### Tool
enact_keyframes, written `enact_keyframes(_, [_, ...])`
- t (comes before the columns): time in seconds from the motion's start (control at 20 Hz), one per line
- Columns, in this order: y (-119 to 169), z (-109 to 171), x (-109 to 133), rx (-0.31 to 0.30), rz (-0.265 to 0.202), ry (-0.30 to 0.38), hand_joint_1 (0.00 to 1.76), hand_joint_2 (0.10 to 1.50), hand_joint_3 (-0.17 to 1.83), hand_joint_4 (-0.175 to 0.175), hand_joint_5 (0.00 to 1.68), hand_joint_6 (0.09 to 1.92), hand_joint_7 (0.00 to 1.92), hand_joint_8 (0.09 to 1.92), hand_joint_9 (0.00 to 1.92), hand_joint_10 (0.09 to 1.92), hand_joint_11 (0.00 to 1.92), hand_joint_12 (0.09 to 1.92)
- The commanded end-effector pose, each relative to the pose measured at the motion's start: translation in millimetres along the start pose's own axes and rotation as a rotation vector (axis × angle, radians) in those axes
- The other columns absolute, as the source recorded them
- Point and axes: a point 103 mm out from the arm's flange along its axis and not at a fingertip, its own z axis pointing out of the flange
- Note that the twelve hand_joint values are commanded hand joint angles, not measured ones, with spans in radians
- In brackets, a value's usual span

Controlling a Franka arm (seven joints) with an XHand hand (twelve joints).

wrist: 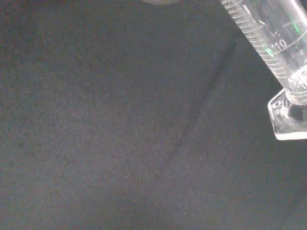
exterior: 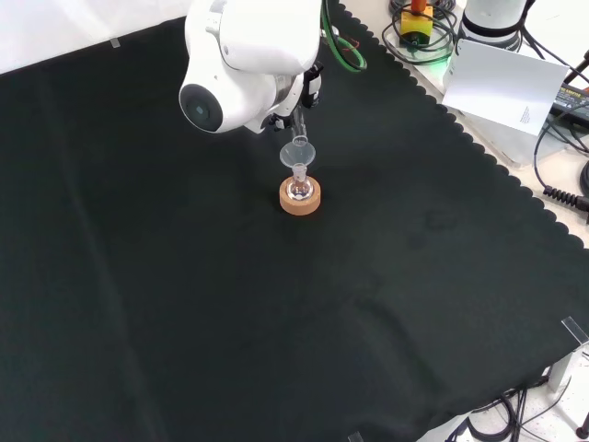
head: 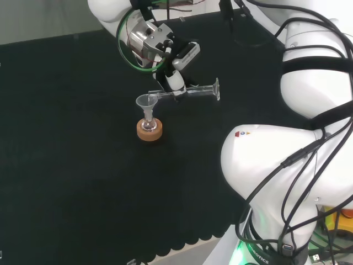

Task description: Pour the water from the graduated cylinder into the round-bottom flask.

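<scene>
In the head view my hand (head: 172, 66) is shut on a clear graduated cylinder (head: 199, 91), gripping it near its middle. The cylinder lies almost level, its foot to the right and its mouth over a clear funnel (head: 145, 102). The funnel sits in the neck of a small round-bottom flask (head: 148, 125) on a cork ring (head: 149, 131). From the front, the funnel (exterior: 298, 155), flask (exterior: 297, 191) and cork ring (exterior: 301, 199) stand just below the arm's white link. Up close in the wrist view, the cylinder (wrist: 266, 36) shows its printed scale and its foot (wrist: 289, 120).
Black cloth (head: 71, 165) covers the bench around the flask. The arm's white links (head: 309, 110) stand at the right of the head view. Beyond the cloth's scalloped edge in the front view lie cables and a white sheet (exterior: 502, 87).
</scene>
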Motion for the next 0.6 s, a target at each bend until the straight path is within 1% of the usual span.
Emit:
enact_keyframes(0.05, [1.8, -0.1, 1.5, 0.007, 0.001, -0.004, 1.37, 1.1, -0.02, -0.061, 0.92, 0.68, 1.02, 0.98, 1.43, 0.11, 1.16, 0.8])
enact_keyframes(0.4, [-1.4, 0.3, 1.9, -0.014, 0.006, -0.005, 1.37, 1.1, -0.02, -0.062, 0.92, 0.68, 1.02, 0.99, 1.43, 0.11, 1.16, 0.79])
enact_keyframes(0.5, [-3.0, 0.3, 1.0, -0.019, -0.002, 0.008, 1.37, 1.1, -0.02, -0.062, 0.92, 0.68, 1.02, 0.99, 1.43, 0.11, 1.17, 0.79])
enact_keyframes(0.6, [-4.3, 0.2, 1.6, -0.027, 0.0, 0.003, 1.37, 1.1, -0.02, -0.063, 0.92, 0.68, 1.02, 0.99, 1.43, 0.11, 1.17, 0.79])
